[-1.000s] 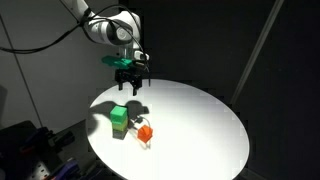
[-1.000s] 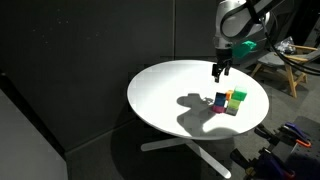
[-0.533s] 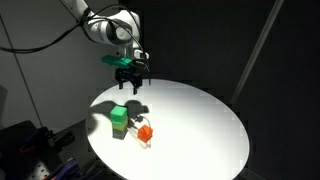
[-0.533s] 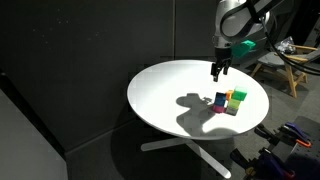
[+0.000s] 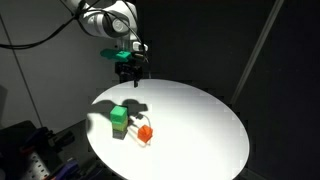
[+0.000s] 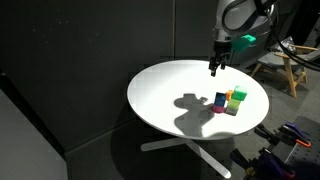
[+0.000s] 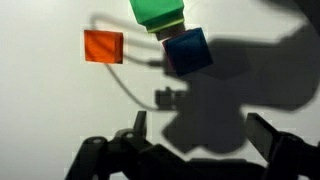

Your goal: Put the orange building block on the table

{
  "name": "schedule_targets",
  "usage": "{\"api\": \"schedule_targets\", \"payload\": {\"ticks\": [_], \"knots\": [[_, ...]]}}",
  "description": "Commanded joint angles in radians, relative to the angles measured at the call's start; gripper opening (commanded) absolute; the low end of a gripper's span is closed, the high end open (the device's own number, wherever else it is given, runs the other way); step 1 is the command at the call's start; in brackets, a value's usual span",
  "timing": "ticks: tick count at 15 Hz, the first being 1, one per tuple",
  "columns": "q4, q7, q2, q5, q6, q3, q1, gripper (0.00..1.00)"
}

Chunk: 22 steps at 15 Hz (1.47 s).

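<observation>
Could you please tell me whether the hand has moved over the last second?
Yes. The hand has risen, leaving a wider gap above the table and the green blocks.

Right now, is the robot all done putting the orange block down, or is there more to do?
Looks done: the orange building block sits on the white table near the green stack, with nothing touching it. In hand: nothing; the gripper hovers high above the table, open and empty. Left: apparently nothing more with the block.
</observation>
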State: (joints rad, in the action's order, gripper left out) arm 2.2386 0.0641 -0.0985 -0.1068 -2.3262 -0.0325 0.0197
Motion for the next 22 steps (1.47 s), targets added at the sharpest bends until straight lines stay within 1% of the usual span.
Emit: {"api": "schedule_targets", "payload": {"ticks": [1,6,15,20,22], "knots": [[0.055,0.012,0.089,0.017,0.025,0.009,-0.001,1.0],[0.111,0.013,0.193,0.014,0.09,0.016,-0.005,1.0],[0.19,0.03,0.384,0.028,0.255,0.015,-0.011,1.0],[0.214,0.033,0.473,0.035,0.299,0.013,-0.016,1.0],[0.228,0.013,0.508,0.041,0.279,0.013,-0.013,1.0]]}}
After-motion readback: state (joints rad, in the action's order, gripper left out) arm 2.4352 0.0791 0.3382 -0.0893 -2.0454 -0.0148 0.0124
